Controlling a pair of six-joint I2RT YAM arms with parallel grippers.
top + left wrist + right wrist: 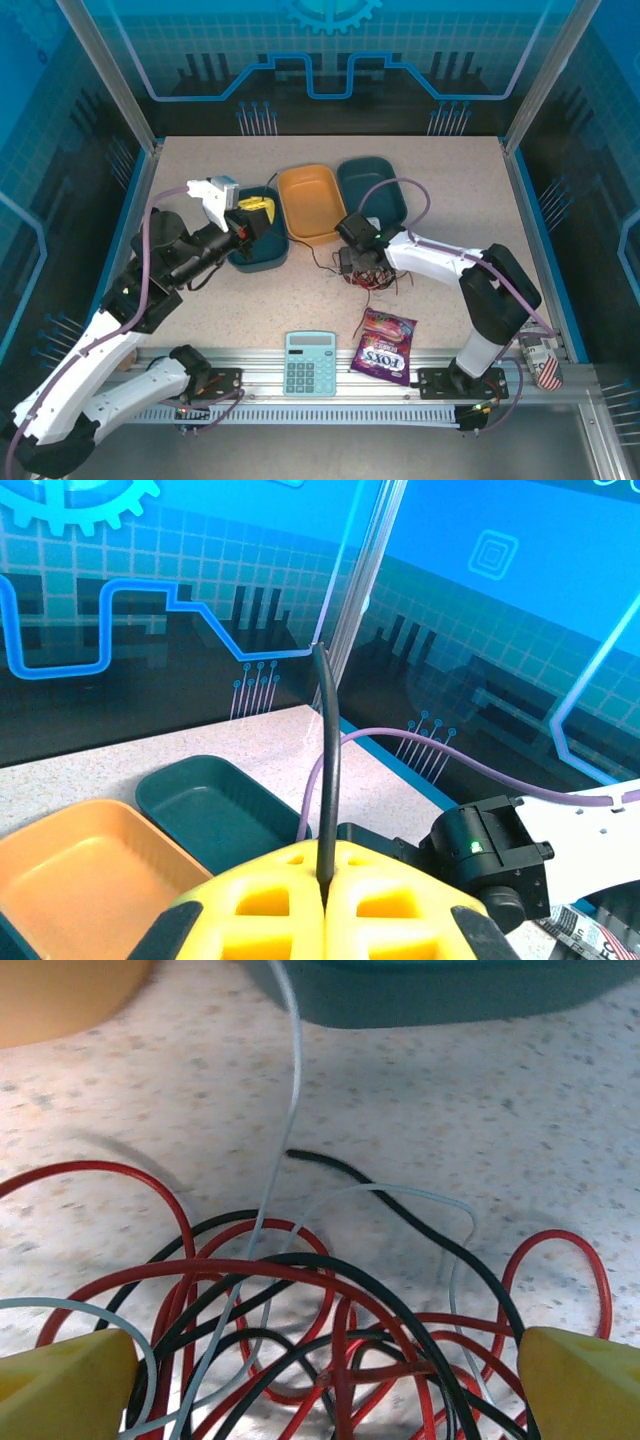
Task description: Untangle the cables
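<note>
Cables (pixel 340 1340) within wide-spread right end effector (pixel 325 1380)

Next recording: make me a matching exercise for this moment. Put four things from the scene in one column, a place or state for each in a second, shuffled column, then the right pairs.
Column one
1. left gripper
2. right gripper
3. calculator
4. orange tray

Column two
A. between two teal trays
B. shut on a black cable
C. open, fingers either side of the tangle
D. just left of the candy bag

Pairs: 1-B, 2-C, 3-D, 4-A
</note>
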